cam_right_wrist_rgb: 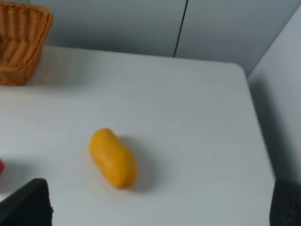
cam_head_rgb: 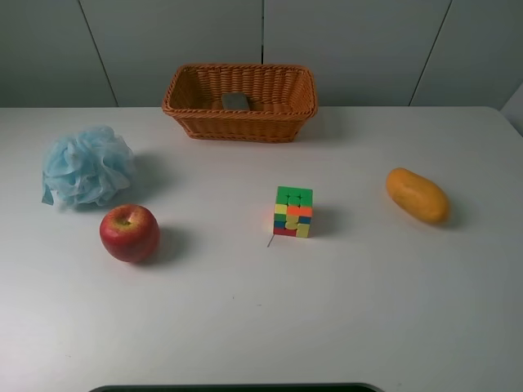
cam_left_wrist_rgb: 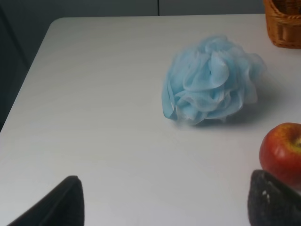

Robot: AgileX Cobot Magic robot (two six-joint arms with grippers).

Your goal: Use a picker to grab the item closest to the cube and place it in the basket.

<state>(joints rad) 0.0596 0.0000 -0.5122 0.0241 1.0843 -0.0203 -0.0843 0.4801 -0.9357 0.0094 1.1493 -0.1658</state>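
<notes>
On the white table (cam_head_rgb: 245,310), by grey walls, the cube (cam_head_rgb: 293,211) sits between the apple (cam_head_rgb: 129,233) and mango (cam_head_rgb: 417,195), basket (cam_head_rgb: 239,119) behind. Only wrist views show each tool, both spread wide: left tool (cam_left_wrist_rgb: 164,200), right tool (cam_right_wrist_rgb: 160,205).

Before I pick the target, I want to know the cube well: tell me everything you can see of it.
The cube is a small twisty puzzle cube with mixed stickers: green across the top, then yellow, orange, blue and red squares on its sides. It looks like glossy plastic. It sits flat and upright on the white table, near the middle, turned slightly, casting a soft shadow. Nothing touches it; the grippers are out of sight in the high view.
</notes>
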